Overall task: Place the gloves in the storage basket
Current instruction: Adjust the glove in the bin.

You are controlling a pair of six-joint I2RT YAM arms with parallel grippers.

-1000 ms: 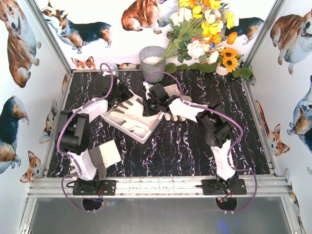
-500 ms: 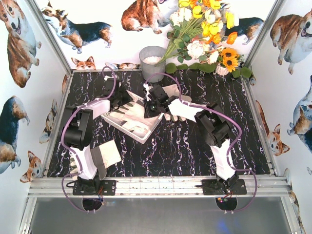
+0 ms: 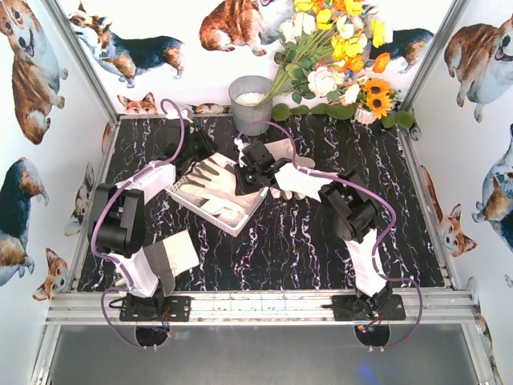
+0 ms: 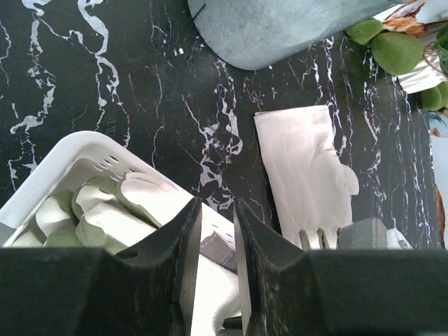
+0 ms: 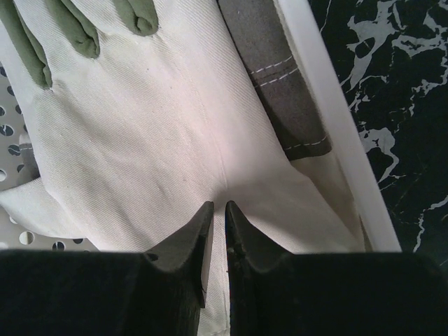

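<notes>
Pinching one glove (image 5: 161,140) in the single storage basket (image 5: 330,140) is the right tool (image 5: 215,210); left tool (image 4: 217,210) hangs slightly spread.

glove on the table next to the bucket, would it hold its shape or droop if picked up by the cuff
Probably droops: this glove is thin fabric lying flat, with soft wrinkles. It is likely light, so a push may bunch it rather than slide it. It looks unlikely to roll or break.

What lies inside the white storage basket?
At least two cream-white gloves, overlapping; the right gripper pinches the top glove. Whether more gloves lie under them is hidden.
</notes>
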